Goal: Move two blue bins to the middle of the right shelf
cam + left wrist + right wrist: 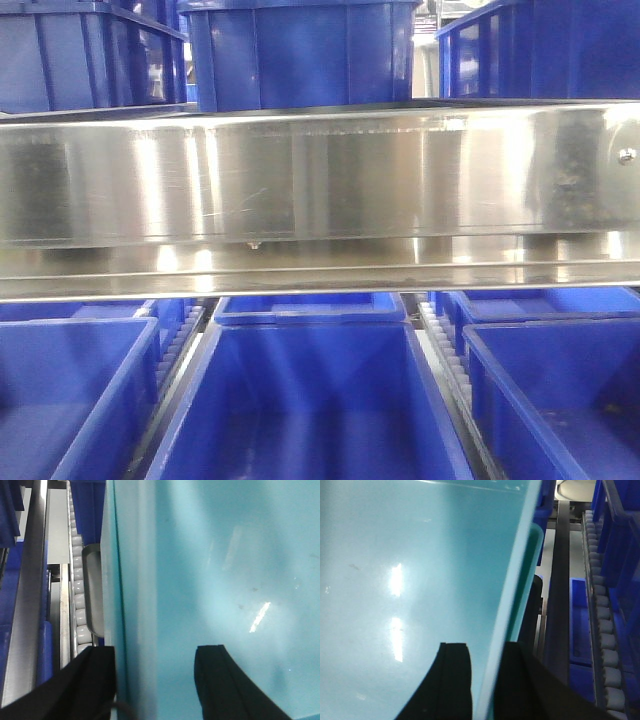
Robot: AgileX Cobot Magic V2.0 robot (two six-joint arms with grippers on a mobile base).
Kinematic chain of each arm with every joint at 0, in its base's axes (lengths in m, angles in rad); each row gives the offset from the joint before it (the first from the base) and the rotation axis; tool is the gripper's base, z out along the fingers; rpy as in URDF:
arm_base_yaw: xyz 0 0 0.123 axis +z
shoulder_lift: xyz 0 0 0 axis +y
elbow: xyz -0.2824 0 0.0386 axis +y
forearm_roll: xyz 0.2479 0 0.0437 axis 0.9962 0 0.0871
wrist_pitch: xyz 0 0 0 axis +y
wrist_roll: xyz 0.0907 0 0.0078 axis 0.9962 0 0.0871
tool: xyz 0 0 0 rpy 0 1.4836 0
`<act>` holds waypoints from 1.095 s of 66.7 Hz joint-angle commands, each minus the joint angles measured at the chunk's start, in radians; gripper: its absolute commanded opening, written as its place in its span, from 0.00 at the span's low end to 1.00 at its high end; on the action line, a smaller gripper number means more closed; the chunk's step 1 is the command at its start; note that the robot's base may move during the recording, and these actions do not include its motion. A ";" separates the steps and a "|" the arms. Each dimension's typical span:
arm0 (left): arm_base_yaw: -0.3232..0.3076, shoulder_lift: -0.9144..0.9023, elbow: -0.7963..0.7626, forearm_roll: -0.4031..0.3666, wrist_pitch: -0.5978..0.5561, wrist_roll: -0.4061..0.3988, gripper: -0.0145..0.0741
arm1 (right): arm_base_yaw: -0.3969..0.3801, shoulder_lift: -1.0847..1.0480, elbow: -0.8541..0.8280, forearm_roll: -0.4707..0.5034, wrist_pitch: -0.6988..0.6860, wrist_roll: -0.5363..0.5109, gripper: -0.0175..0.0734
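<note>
**Both wrists at a bin wall, steel tier straight ahead**

In your front view, the brushed stainless-steel rack tier (320,180) ran across the whole frame. Its broad shiny rail faced you, and a small screw head (626,155) sat near the rail's right end. Three deep-blue plastic bins stood above the rail: one in the middle (300,55), one at the left (80,55) and one at the right (540,50). Below the rail lay open blue bins on the lower level: a centre one (310,400), a left one (70,400) and a right one (560,390). A white roller track (445,350) ran between the centre and right ones. Neither arm showed in this view.

Your left gripper (155,650) straddled a turquoise-blue plastic bin wall (225,555). One black finger (90,685) lay against the outer face and the other stood inside, a little off the wall. I could not tell whether it was clamped. A line of pale rollers (80,595) ran just outside that wall.

Your right gripper (485,647) was narrow. Its two black fingers (455,680) pressed either side of a like-coloured bin wall (395,555), holding it. Grey rollers (605,630) and dark blue bins lay beyond, to the right in that view.

I could not tell whether the two wrists showed one bin or two.
</note>
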 commanded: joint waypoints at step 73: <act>-0.003 0.009 -0.018 -0.048 -0.283 0.043 0.04 | -0.002 -0.009 -0.012 -0.018 -0.082 -0.021 0.02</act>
